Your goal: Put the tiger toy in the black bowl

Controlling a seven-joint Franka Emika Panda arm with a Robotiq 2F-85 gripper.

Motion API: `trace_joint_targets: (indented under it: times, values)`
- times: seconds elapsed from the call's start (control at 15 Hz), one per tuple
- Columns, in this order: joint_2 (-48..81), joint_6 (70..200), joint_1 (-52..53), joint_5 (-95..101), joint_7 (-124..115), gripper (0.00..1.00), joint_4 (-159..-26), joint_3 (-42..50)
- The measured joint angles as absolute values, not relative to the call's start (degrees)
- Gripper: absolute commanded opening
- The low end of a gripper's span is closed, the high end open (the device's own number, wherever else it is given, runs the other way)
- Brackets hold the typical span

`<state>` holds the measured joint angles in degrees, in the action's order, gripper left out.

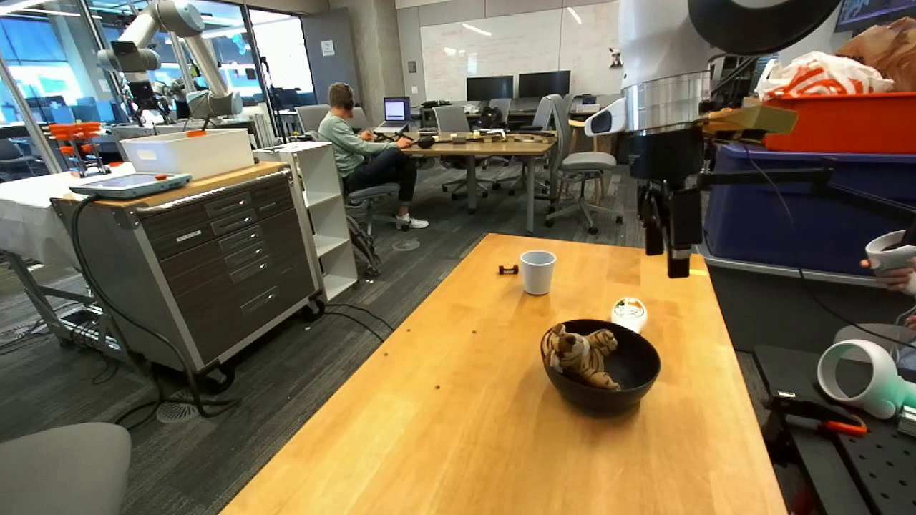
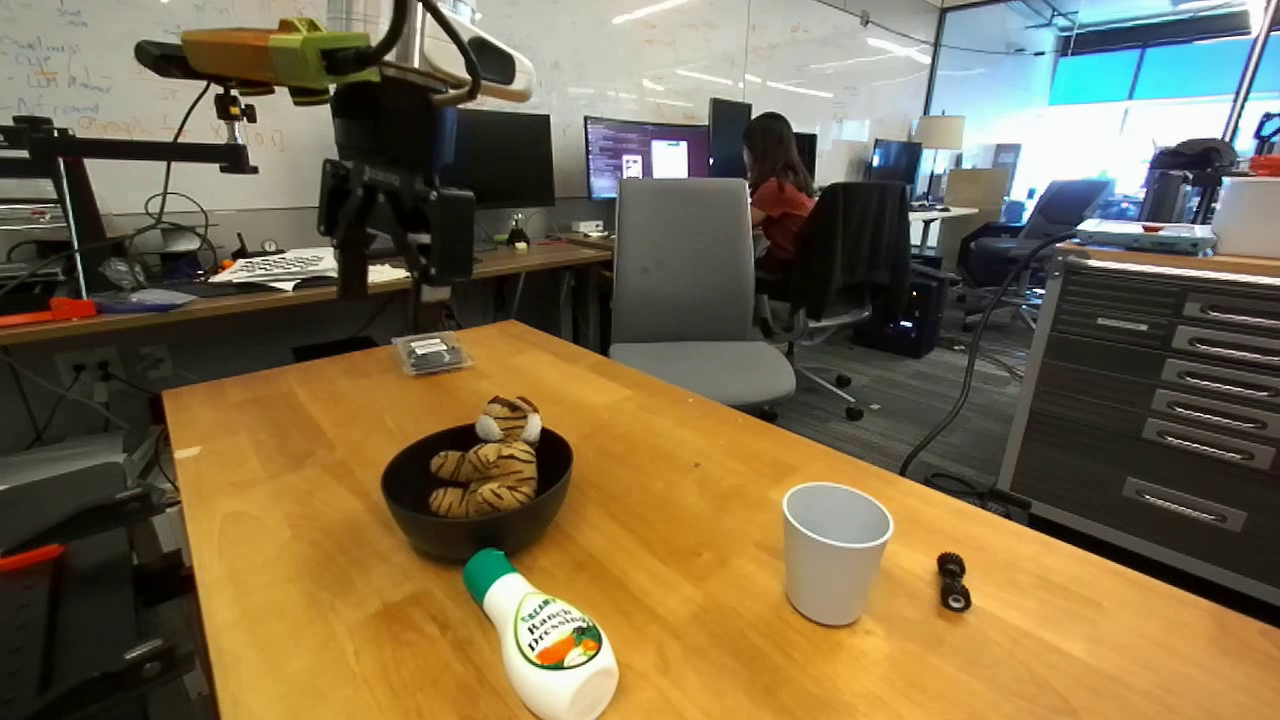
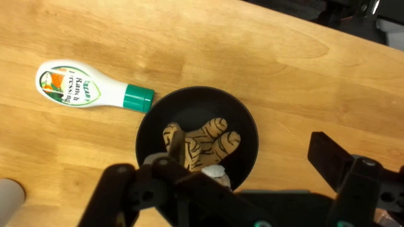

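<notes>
The tiger toy (image 1: 588, 363) is tan with dark stripes and a white muzzle. It lies inside the round black bowl (image 1: 605, 400) on the wooden table. The toy (image 2: 500, 478) and the bowl (image 2: 440, 530) also show in an exterior view from another side. My gripper (image 1: 665, 256) hangs well above the table, apart from both. It also shows high up in an exterior view (image 2: 392, 290). In the wrist view the gripper (image 3: 247, 143) is open with nothing between its fingers. One finger covers part of the toy (image 3: 206, 146) and of the bowl (image 3: 195, 104).
A white ranch dressing bottle (image 2: 555, 645) lies with its green cap by the bowl. A light grey cup (image 2: 833, 560) stands farther along the table. A small black dumbbell-shaped piece (image 2: 952, 582) lies beside the cup. A clear flat box (image 2: 430, 352) lies near the table's end.
</notes>
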<state>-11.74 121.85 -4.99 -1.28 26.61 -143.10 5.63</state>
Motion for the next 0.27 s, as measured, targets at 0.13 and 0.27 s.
trace_joint_targets:
  times: [0.13,0.27]
  values:
    - [-12.14,119.67,-4.99,-1.28,26.59,1.00,-142.82,5.63]
    - [-12.21,119.42,-4.99,-1.27,26.58,1.00,-142.82,5.63]
